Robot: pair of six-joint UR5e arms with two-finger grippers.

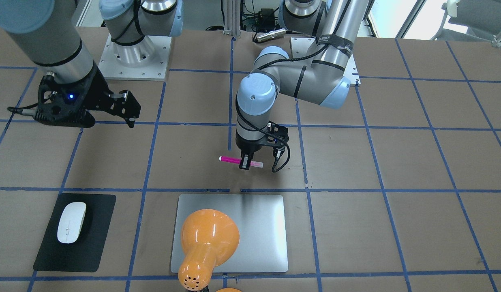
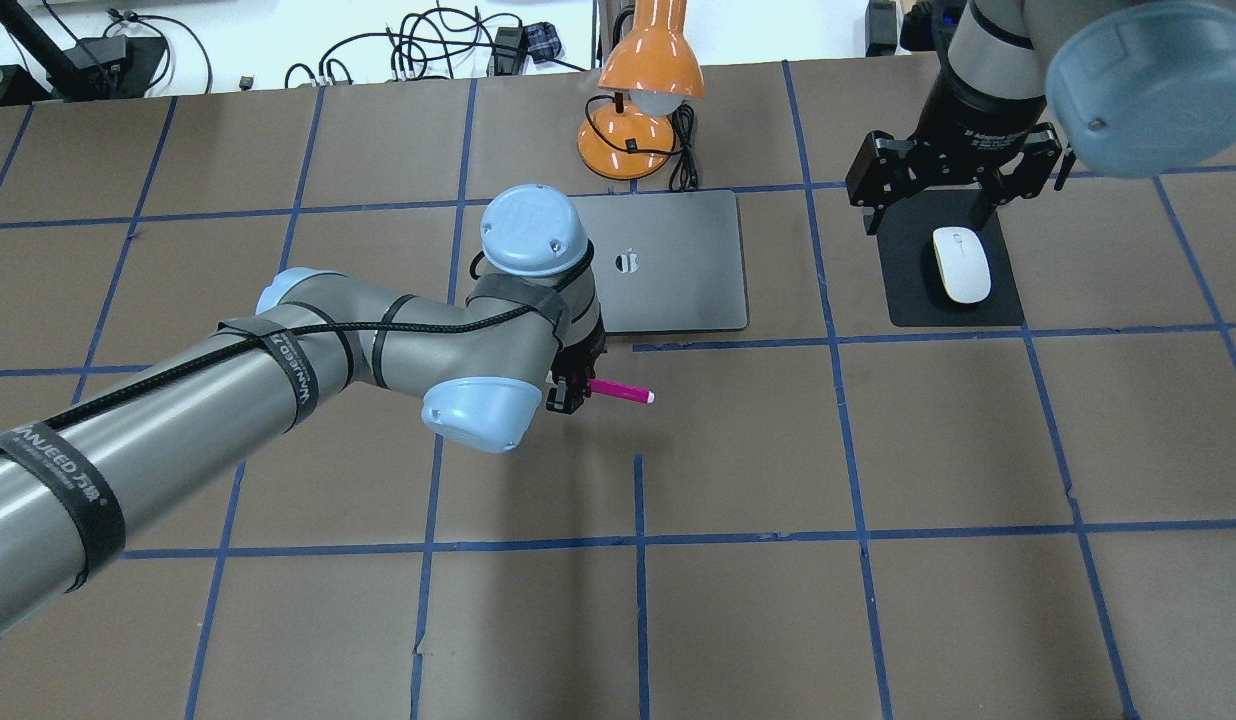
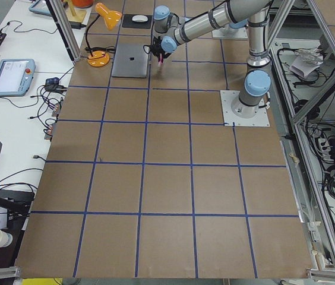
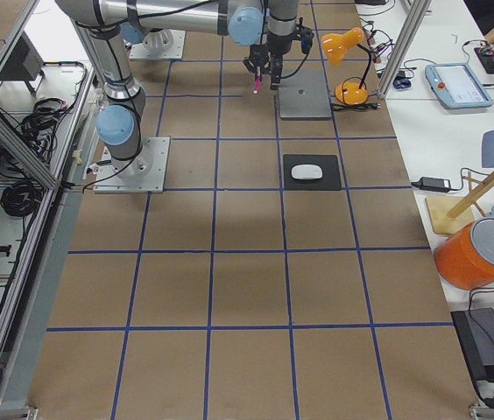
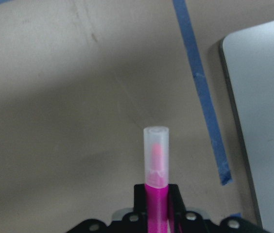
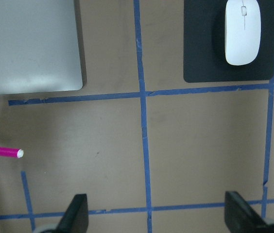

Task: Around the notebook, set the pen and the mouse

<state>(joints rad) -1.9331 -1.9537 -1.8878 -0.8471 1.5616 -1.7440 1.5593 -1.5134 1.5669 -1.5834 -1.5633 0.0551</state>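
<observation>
My left gripper (image 1: 245, 163) is shut on the magenta pen (image 1: 230, 159), which it holds level and low over the table. This is just on the robot's side of the silver notebook (image 1: 254, 227). In the left wrist view the pen's pale end (image 5: 156, 155) sticks out ahead, with the notebook's corner (image 5: 268, 97) to the right. The white mouse (image 2: 961, 264) lies on a black mat (image 2: 918, 300) beside the notebook (image 2: 678, 260). My right gripper (image 2: 926, 205) hangs open above bare table on the robot's side of the mat, apart from the mouse (image 6: 242, 31).
An orange desk lamp (image 2: 643, 70) stands at the notebook's far edge, and its shade (image 1: 208, 239) hides part of the notebook in the front-facing view. Blue tape lines grid the brown table. Both arm bases are bolted along the robot's side.
</observation>
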